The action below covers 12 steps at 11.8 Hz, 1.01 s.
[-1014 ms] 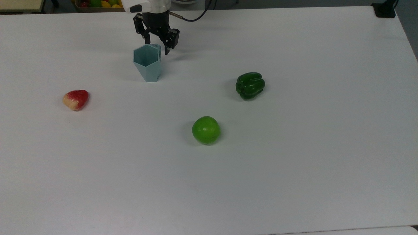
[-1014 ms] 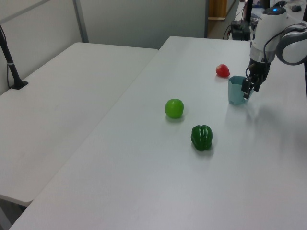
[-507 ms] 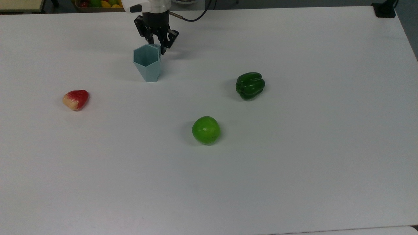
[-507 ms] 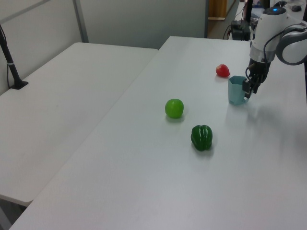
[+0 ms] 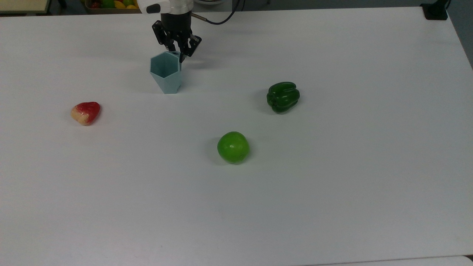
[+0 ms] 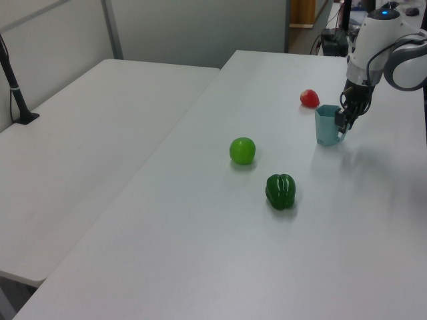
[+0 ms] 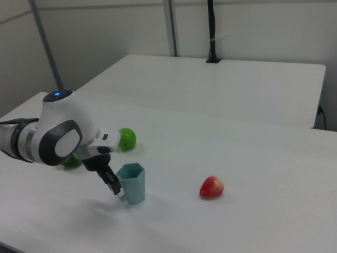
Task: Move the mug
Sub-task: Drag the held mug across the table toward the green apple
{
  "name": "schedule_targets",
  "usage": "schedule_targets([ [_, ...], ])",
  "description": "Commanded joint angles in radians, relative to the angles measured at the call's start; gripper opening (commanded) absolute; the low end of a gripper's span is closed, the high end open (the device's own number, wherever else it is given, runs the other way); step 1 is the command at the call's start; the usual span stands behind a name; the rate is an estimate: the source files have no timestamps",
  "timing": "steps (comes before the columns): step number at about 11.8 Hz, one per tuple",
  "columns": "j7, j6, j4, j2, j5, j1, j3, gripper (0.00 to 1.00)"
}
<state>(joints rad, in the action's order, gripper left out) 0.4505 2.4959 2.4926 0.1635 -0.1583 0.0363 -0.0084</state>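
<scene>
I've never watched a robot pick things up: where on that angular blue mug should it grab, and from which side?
Probably the small handle of the mug, on the side facing the arm. The faceted walls taper to a narrow base, so they could slip, and the mug stands upright. The gripper is already there, coming from above at the top view's upper right of the rim.

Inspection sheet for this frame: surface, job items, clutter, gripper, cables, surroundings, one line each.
Surface: white table, bare apart from four items.
Job's things: mug, pale blue, upright, handle toward the gripper.
Clutter: green pepper; green apple; red fruit; all apart from the mug.
Gripper: gripper shut on the mug's handle.
Cables: black cable leaving the wrist.
Surroundings: second white table alongside; fruit bin beyond the far edge; black post.
</scene>
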Motion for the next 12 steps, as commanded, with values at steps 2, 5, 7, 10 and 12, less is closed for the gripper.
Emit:
schedule_targets([
  [2, 0.016, 0.028, 0.022, 0.021, -0.023, 0.005, 0.001, 0.11],
  [5, 0.019, 0.028, 0.011, 0.06, -0.018, 0.005, 0.001, 0.11],
  [7, 0.028, 0.031, -0.02, 0.074, -0.014, 0.001, 0.002, 0.11],
  [10, 0.03, 0.038, -0.165, -0.008, -0.001, 0.005, 0.002, 0.12],
  [12, 0.036, 0.037, -0.329, -0.146, 0.0, 0.01, 0.002, 0.13],
])
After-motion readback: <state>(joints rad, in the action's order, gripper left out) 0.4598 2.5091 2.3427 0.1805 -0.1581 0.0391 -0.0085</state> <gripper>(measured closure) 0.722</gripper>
